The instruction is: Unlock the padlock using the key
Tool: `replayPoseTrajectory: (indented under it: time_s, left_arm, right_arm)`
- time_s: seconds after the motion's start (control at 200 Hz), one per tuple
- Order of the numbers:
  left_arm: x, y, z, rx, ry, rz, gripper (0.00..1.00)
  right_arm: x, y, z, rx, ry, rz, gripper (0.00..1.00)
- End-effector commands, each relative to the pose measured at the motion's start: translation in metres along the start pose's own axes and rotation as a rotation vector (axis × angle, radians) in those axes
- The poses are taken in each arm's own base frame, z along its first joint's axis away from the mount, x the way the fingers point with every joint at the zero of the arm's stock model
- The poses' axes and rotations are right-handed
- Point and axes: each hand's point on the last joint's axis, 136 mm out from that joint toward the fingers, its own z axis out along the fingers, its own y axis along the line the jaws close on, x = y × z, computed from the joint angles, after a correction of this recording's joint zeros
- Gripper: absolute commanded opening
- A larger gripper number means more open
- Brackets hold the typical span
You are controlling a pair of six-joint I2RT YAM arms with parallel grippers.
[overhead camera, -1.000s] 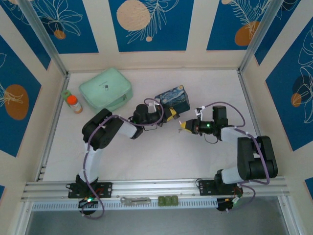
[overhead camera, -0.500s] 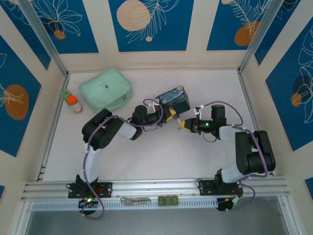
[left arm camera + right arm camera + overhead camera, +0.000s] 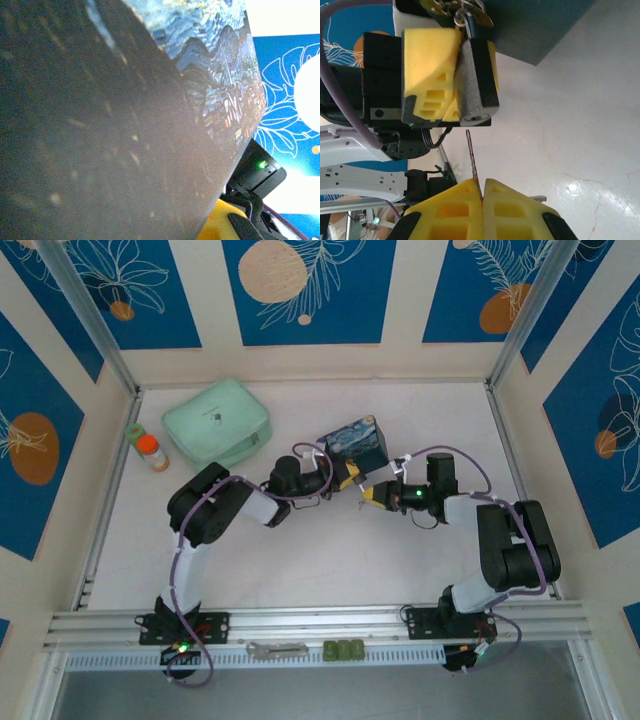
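Observation:
In the right wrist view my left gripper [image 3: 466, 114] is shut on the padlock [image 3: 477, 75], a dark body with a grey side held between yellow fingers [image 3: 427, 55]. Its thin shackle [image 3: 462, 19] points up and its lower end faces down. My right gripper [image 3: 483, 189] is shut on the key [image 3: 471, 157]. The thin blade stands upright, its tip a short gap below the padlock's lower end and not touching. From above, the left gripper [image 3: 349, 477] and right gripper [image 3: 370, 495] almost meet in front of the blue tin [image 3: 356, 439].
The starry blue tin [image 3: 210, 75] sits very close in the left wrist view, with a right yellow finger [image 3: 215, 227] below it. A mint case [image 3: 216, 422] and an orange bottle [image 3: 153, 452] stand at the back left. A grey metal bar [image 3: 277, 648] lies on the front rail.
The right gripper has moved left with the key, closing on the left gripper and the padlock. The left arm has barely moved.

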Motion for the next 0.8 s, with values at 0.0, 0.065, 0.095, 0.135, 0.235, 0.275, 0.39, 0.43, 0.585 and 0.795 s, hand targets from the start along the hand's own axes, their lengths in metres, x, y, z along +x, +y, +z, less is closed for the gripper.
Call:
replayPoseTrajectory:
  time_s: [0.0,0.065,0.095,0.135,0.235,0.275,0.39,0.43,0.585,0.795]
  left_arm:
    - [0.002,-0.04,-0.004,0.101,0.004,0.068,0.0]
    - [0.003,-0.04,-0.004,0.101,0.006,0.068,0.0]
    - [0.004,-0.039,-0.004,0.1,0.006,0.066,0.0]
    - [0.005,-0.038,-0.005,0.1,0.006,0.064,0.0]
    - [0.004,-0.038,-0.006,0.109,0.0,0.057,0.0]
    - [0.004,-0.039,-0.006,0.112,-0.001,0.057,0.0]
    - [0.004,-0.04,-0.006,0.112,-0.005,0.06,0.0]
    - [0.003,-0.041,-0.006,0.112,-0.007,0.063,0.0]
    - [0.003,-0.041,-0.004,0.116,-0.005,0.062,0.0]
    - [0.004,-0.043,-0.003,0.118,-0.002,0.064,0.0]
  right_arm:
    - [-0.007,0.007,0.002,-0.02,-0.002,-0.023,0.0]
    - [-0.009,0.009,0.001,-0.021,-0.007,-0.027,0.0]
    - [-0.01,0.01,0.001,-0.021,-0.01,-0.029,0.0]
    - [-0.011,0.009,0.0,-0.016,-0.016,-0.028,0.0]
    - [-0.011,0.005,0.0,-0.003,-0.01,-0.015,0.0]
    - [-0.009,0.003,0.0,-0.001,-0.006,-0.009,0.0]
    - [-0.002,-0.001,0.0,0.005,0.003,0.002,0.0]
    - [0.001,-0.002,-0.001,0.007,0.005,0.006,0.0]
    - [0.009,-0.006,-0.002,0.018,0.006,0.016,0.0]
    - [0.006,-0.01,-0.002,0.032,-0.006,0.02,0.0]
